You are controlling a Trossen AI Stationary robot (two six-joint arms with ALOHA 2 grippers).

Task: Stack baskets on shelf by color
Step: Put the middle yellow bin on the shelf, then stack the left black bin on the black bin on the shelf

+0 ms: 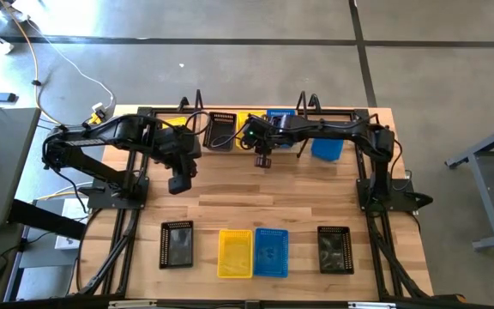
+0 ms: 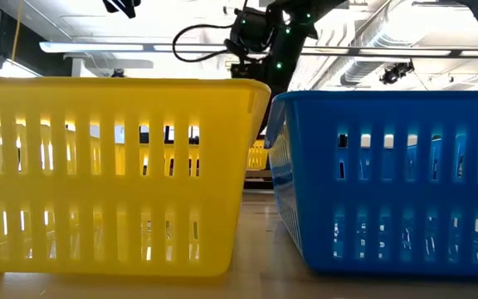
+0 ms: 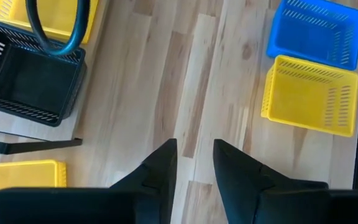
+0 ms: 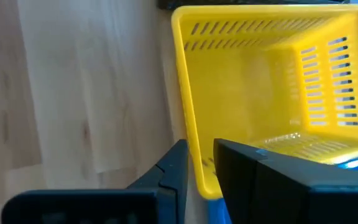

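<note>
Right gripper (image 4: pixel 197 165): its two dark fingers straddle the wall of a yellow perforated plastic basket (image 4: pixel 272 87), one finger outside and one inside, with only a narrow gap between them; it appears clamped on that wall.
Held basket: seen from above, it sits at the narrow light wooden shelf (image 1: pixel 230 112) along the far edge of the tabletop (image 1: pixel 256 202), between a black slotted basket (image 1: pixel 222 130) and a blue basket (image 1: pixel 280 117) on that shelf.
Left gripper (image 3: pixel 194 158): fingers parted a little, holding nothing, hovering over bare wood just in front of the shelf's left part.
Waiting baskets: well in front of the shelf, along the near edge, lie a black basket (image 1: pixel 177 245), a yellow basket (image 1: pixel 235 252), a blue basket (image 1: pixel 271 251) and another black basket (image 1: pixel 335 249); one more blue basket (image 1: pixel 327 148) rests near the shelf's right end.
Risk, grip: the pinch is on one thin wall only, so the basket could probably tilt or slip if moved quickly.
Risk, neighbours: the blue rim shows just beside the held yellow basket, so a sideways drift could likely snag it or nest the wrong colours.
Risk, arms: both grippers work close together near the shelf; a reach by the left arm could plausibly clip the right.
</note>
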